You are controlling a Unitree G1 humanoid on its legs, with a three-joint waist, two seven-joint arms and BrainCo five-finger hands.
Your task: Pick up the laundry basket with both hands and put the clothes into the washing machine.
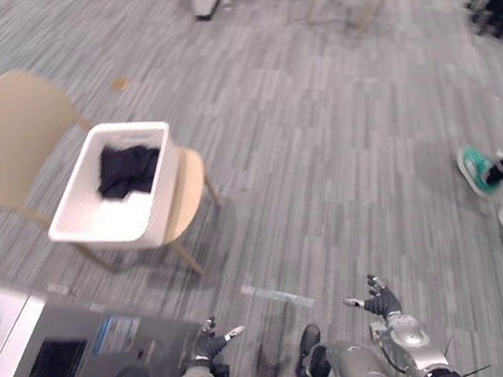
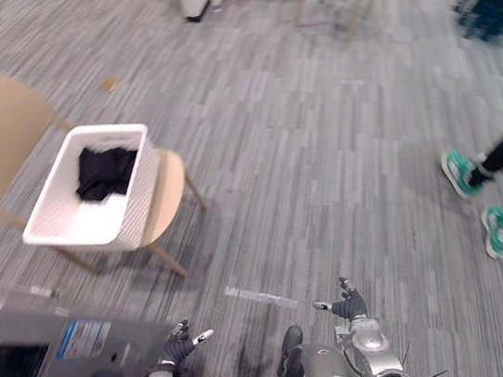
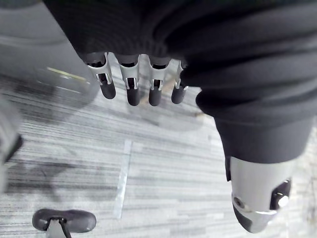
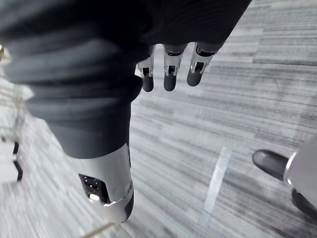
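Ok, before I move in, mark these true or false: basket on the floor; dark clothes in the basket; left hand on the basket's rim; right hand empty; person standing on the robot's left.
1. The white laundry basket stands on the floor. False: it rests on the seat of a tan chair.
2. Dark clothes lie in the basket. True.
3. The left hand grips the basket's rim. False: it hangs low and open, holding nothing, well apart from the basket and beside the washing machine.
4. The right hand is open and holds nothing. True.
5. A person in teal shoes stands on the robot's left. False: the person is on its right.
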